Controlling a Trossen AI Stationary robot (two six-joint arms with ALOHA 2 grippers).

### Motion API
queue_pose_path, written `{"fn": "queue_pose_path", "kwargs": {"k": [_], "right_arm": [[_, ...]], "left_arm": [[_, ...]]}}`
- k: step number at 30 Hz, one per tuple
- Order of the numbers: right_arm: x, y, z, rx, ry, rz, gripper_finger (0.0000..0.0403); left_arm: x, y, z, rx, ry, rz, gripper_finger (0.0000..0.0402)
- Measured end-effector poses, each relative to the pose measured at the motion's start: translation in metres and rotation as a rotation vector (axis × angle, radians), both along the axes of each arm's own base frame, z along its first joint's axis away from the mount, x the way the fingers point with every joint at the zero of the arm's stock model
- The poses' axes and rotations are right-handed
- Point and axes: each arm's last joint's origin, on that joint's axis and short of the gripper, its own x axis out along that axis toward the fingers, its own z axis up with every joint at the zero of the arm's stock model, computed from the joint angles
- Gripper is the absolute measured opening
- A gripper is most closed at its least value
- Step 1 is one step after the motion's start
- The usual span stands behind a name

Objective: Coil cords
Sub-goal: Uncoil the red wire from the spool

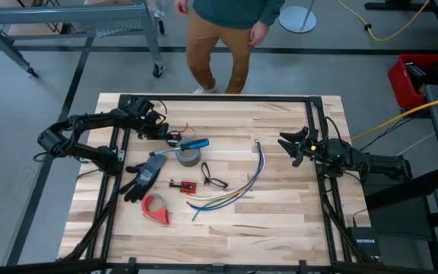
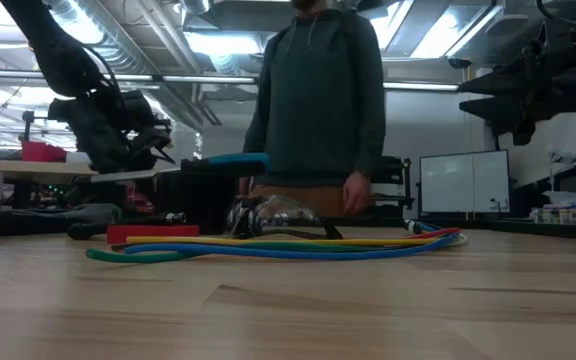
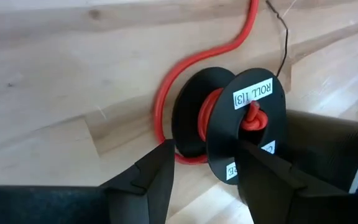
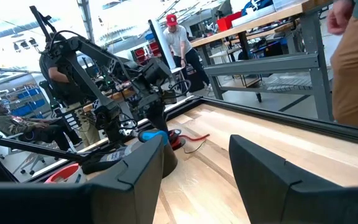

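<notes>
A thin red wire [image 3: 199, 55] is partly wound on a small black spool [image 3: 229, 118] with a white label. The spool rests on the table near the far left [image 1: 175, 139]. The wire's free length curls round the spool and runs off across the wood. My left gripper [image 3: 201, 158] is open and low over the table, one finger on each side of the spool's near part; it also shows in the high view [image 1: 160, 128]. My right gripper [image 1: 295, 148] is open and empty, raised at the table's right side. My left gripper's fingers [image 3: 258, 174] stand close on either side of the spool's near flange [image 3: 247, 99]. I cannot tell whether they touch it. They come at it slanting down from the table's left. The spool rests on the table.
A blue-handled screwdriver [image 1: 195, 144], a grey tape roll [image 1: 189, 157], a black glove [image 1: 144, 176], a red tape dispenser [image 1: 157, 208], a pair of black-framed glasses and a multicoloured wire bundle [image 1: 238, 189] lie mid-table. A person [image 1: 226, 30] stands at the far edge.
</notes>
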Motion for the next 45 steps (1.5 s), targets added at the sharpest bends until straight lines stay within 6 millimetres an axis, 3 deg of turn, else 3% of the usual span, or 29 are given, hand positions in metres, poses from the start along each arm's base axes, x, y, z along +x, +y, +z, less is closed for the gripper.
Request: {"fn": "queue_pose_path", "kwargs": {"k": [11, 21, 27, 45], "right_arm": [[0.0, 0.0, 0.0, 0.0, 0.0, 0.0, 0.0188], [0.0, 0.0, 0.0, 0.0, 0.0, 0.0, 0.0188], [0.0, 0.0, 0.0, 0.0, 0.0, 0.0, 0.0188], [0.0, 0.0, 0.0, 0.0, -0.004, -0.001, 0.0188]], "left_arm": [[0.005, -0.003, -0.005, 0.007, -0.08, 0.016, 0.0095], [0.012, -0.004, -0.003, 0.079, -0.093, -0.015, 0.0065], [0.012, -0.003, -0.002, 0.136, -0.084, -0.053, 0.0008], [0.019, 0.008, 0.007, 0.306, -0.154, -0.047, 0.0]]}}
